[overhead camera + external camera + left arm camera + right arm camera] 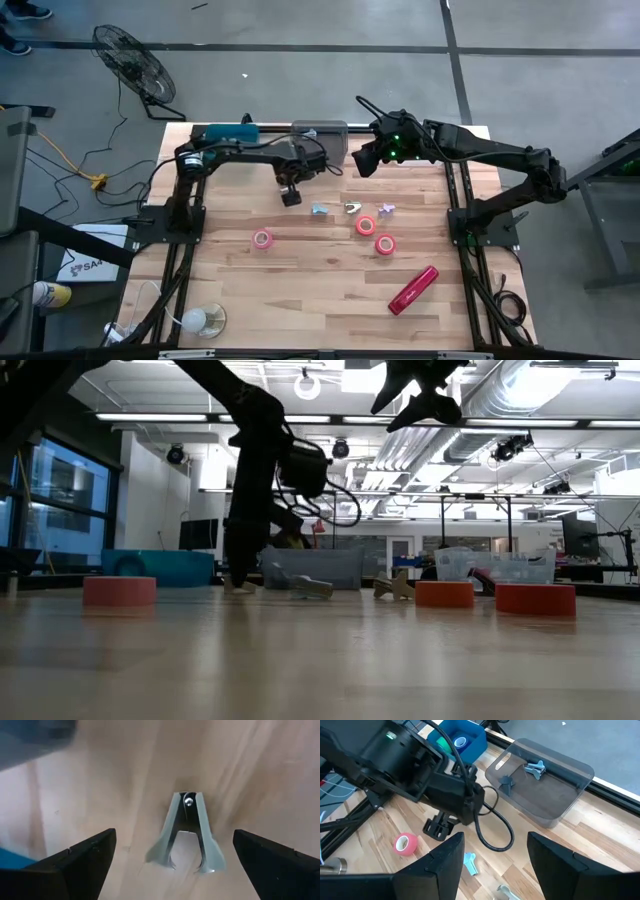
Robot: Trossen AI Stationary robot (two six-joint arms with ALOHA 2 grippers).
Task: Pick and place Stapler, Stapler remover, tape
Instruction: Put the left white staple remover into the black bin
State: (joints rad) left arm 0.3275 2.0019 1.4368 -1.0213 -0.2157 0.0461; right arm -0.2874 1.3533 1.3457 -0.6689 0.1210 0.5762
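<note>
My left gripper (291, 198) points down over the middle of the table, open. In its wrist view a pale-blue staple remover (186, 835) lies flat on the wood in the gap between the fingers, untouched; from above it (320, 209) sits just right of the gripper. Two more removers (352, 207) (387, 209) lie further right. The red stapler (413, 290) lies flat near the front right. Three pink tape rolls (262, 238) (366, 225) (385, 244) lie flat mid-table. My right gripper (365, 160) hangs raised just right of centre near the far edge, open and empty (495, 865).
A blue bin (225, 133) holding a tape roll (460, 742) and a clear grey bin (320, 133) holding two staple removers (536, 767) stand at the table's far edge. A round metal object (205, 320) lies at the front left corner.
</note>
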